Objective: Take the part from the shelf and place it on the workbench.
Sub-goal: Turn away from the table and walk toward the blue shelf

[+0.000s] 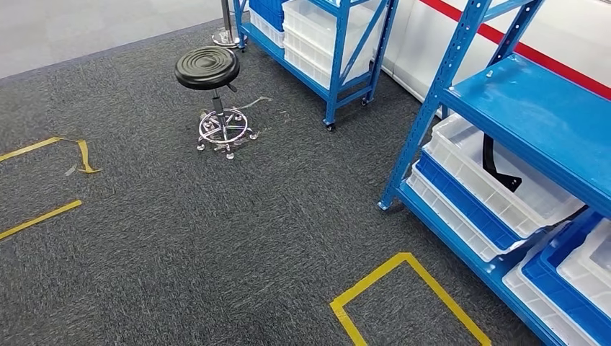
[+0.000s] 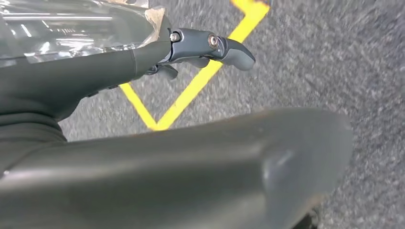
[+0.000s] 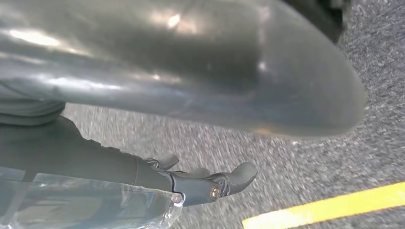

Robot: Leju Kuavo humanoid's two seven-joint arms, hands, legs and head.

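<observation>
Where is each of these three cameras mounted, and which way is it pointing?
Head view: high on the robot, looking forward and down at dark grey carpet, a black round stool and blue metal shelving with white plastic bins.
Left wrist view: behind the hanging left hand, looking down at the floor.
Right wrist view: behind the right hand, also looking down.
Shared: both wrist views show carpet and yellow floor tape.

The black bent strip-shaped part [image 1: 497, 167] lies in a white plastic bin [image 1: 461, 140] partly hidden under the blue metal shelf board [image 1: 547, 122], itself cut off at the right edge.
</observation>
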